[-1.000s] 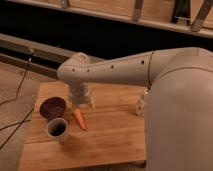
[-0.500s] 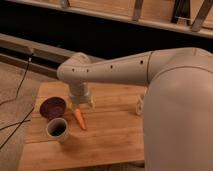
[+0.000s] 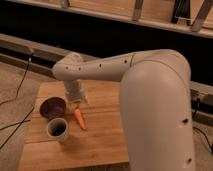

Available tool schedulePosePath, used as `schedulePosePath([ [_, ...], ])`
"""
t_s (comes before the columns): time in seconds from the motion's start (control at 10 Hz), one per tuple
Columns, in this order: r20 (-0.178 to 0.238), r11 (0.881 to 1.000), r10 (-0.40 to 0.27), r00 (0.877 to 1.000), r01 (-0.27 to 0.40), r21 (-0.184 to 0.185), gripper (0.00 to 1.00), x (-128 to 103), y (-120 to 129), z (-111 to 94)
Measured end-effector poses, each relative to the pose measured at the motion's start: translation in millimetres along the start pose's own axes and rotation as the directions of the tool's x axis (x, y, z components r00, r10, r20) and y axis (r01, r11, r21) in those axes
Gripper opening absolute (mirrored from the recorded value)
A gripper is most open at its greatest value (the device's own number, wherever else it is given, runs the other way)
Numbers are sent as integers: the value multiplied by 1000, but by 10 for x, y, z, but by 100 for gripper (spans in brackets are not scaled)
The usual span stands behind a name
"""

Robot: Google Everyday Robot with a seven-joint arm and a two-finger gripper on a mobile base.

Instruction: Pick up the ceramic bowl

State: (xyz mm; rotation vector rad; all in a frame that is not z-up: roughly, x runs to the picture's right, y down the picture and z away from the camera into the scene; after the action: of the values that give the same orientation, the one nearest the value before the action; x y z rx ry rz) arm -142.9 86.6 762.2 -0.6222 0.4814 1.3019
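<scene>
A one-armed mobile robot reaches over a wooden surface [image 3: 102, 142], its gripper [image 3: 76, 102] hanging low above the boards in the approach stage of picking up the ceramic bowl [image 3: 52, 107]. The bowl, dark maroon and glossy, rests on the surface just to the left of the gripper and appears untouched. Whether the gripper is spread or closed cannot be told from this view, because the pale wrist housing hides its tip.

An orange carrot [image 3: 79, 119] lies just below the gripper, towards the camera, with its tip pointing at the front edge. A pale cup [image 3: 57, 129] with a dark inside stands in front of the bowl, to the gripper's lower left and close to the bowl's near rim.

The grasp itself looks not yet begun. The next move seems to call for a short sideways shift to the left until the gripper is over the bowl's rim, then a descent to pinch the wall while staying clear of the cup and the carrot. A glossy rim may slip, so the pinch probably needs to sit squarely on it.

The bowl sits upright with its opening facing the ceiling. Being round, it has no long axis, so any point on the rim would serve; the right-hand rim is nearest.
</scene>
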Motion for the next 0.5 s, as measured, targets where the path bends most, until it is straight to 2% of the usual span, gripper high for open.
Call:
schedulePosePath([
  [0.1, 11, 1000, -7, 1000, 7, -15, 65, -198, 44, 100],
  [0.3, 9, 999, -12, 1000, 12, -35, 65, -449, 86, 319],
  [0.5, -7, 998, -27, 1000, 26, -58, 65, -588, 170, 522],
])
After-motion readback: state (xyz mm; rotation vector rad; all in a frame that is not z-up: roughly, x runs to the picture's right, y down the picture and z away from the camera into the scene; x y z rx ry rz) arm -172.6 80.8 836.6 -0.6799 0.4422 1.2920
